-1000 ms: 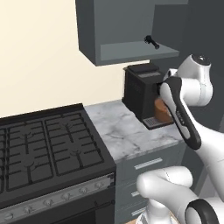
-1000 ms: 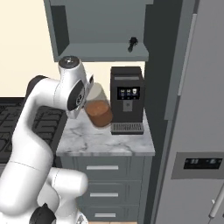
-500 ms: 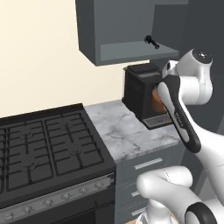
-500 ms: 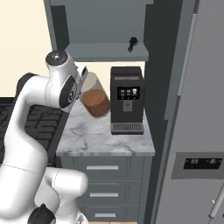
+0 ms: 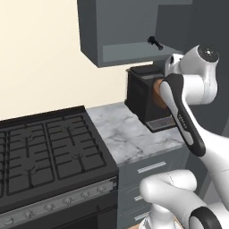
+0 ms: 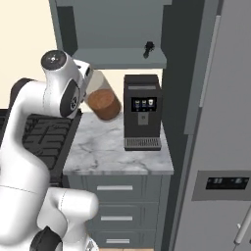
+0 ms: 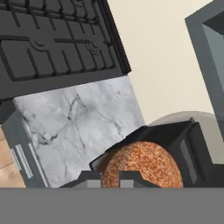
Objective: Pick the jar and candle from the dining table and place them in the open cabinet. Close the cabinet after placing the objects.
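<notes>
Currently the gripper [image 7: 110, 177] is clamped on the jar [image 6: 102, 99], carried tilted in the air below the open cabinet [image 6: 112, 34], its long axis slanting up toward the arm. The cabinet shelf lies above and beyond the jar. From the right base the tilt shows; the hand camera shows the jar's reddish-brown fill end-on.

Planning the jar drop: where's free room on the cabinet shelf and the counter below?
Cabinet shelf: bare from its left wall across to the small dark object near the right end. Marble counter: open between the stove and the coffee machine, which crowds the right back. The gripper holds the jar tilted above that open stretch.
</notes>
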Tool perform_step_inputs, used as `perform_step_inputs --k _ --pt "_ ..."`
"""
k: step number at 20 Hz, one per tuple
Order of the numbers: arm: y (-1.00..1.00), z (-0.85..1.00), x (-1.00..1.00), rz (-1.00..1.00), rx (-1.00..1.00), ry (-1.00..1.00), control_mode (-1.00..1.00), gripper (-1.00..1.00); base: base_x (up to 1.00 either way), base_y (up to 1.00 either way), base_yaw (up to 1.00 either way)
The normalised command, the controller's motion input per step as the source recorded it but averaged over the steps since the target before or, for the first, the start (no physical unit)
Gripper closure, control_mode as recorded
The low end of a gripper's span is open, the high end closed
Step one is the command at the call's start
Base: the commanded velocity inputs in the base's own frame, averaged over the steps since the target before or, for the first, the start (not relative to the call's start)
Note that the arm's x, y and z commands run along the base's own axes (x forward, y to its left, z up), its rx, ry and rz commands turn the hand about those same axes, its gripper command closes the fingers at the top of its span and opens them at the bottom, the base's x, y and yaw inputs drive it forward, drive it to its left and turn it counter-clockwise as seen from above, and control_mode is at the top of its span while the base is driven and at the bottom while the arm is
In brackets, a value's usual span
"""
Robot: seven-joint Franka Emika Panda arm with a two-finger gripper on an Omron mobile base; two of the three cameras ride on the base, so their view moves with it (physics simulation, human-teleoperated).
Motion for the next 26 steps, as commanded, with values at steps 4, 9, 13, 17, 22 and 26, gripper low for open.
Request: perform_step_inputs --k 4,9,13,17,22,26 --pt "0.09 0.28 0.0 0.0 0.0 -0.07 -1.0 1.0 0.0 0.0 0.0" --pt "0.07 0.29 0.0 0.0 0.0 -0.1 -1.0 1.0 0.0 0.0 0.0" --pt "0.07 0.32 0.0 0.0 0.0 -0.11 -1.0 1.0 0.0 0.0 0.0" --pt "0.09 0.35 0.0 0.0 0.0 -0.11 -1.0 1.0 0.0 0.0 0.0" --pt "0.13 0.31 0.04 0.0 0.0 -0.09 -1.0 1.0 0.0 0.0 0.0" --pt "0.09 0.34 0.15 0.0 0.0 -0.07 -1.0 1.0 0.0 0.0 0.0"
